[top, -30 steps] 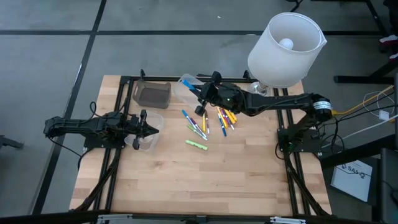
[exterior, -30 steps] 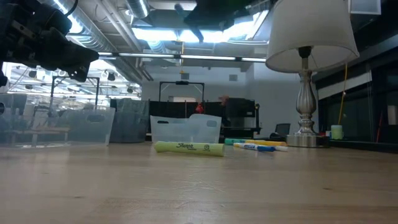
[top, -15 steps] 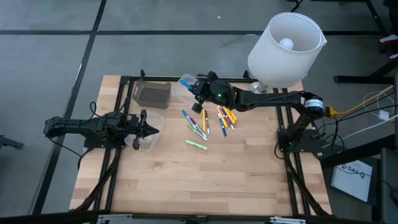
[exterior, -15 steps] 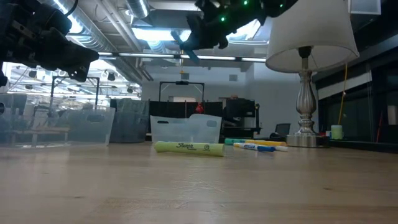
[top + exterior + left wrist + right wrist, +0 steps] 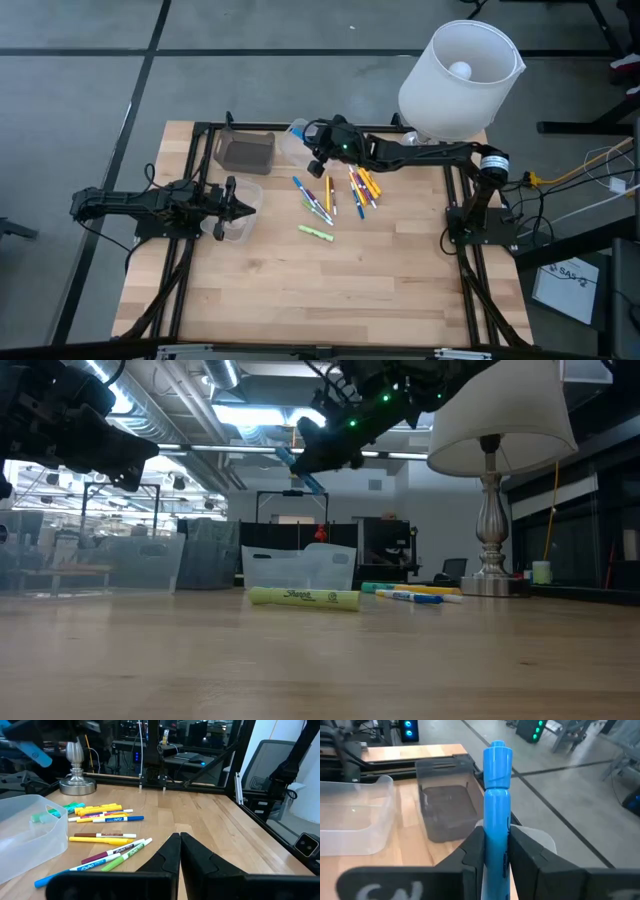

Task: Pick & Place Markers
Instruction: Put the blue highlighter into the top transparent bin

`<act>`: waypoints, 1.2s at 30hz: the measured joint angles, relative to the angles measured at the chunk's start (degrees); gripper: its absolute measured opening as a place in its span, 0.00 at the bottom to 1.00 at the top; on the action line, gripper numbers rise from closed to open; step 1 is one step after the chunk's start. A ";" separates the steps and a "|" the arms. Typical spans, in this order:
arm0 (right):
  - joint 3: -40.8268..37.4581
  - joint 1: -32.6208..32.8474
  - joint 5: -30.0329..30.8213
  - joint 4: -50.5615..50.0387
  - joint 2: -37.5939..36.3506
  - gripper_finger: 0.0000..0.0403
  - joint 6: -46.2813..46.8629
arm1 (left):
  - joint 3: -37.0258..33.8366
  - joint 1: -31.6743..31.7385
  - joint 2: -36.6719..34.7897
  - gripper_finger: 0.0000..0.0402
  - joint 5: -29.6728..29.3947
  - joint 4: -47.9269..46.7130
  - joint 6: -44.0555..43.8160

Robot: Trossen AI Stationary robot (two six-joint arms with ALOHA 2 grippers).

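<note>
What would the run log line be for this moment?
right hand: shut on blue marker, raised over clear container | left hand: shut, waiting by small clear container | other markers: on table

Markers [image 5: 335, 198] lie mid-table, between 2 containers [image 5: 243, 152] and lamp [image 5: 458, 80].

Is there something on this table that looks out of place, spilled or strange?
The markers lie loose across the table's middle, not in a container. A green one lies apart. The lamp seems unrelated. Nothing looks damaged.
</note>
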 joint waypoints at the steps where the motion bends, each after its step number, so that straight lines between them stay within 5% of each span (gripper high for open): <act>1: 0.00 -0.25 -0.03 -0.33 0.19 0.18 1.13 | 0.01 -0.02 -0.01 0.02 0.00 0.00 0.00; 9: 0.94 -1.84 -0.57 -6.65 0.59 0.17 4.05 | 0.01 0.00 -0.01 0.02 0.00 0.00 0.00; 25: 19.49 -5.67 -5.06 -31.09 8.12 0.18 9.15 | 0.00 -0.01 0.01 0.02 -0.08 0.04 0.00; 36: 27.60 -7.69 -10.94 -35.99 16.39 0.18 9.16 | 0.01 0.01 -0.01 0.02 -0.11 0.02 0.00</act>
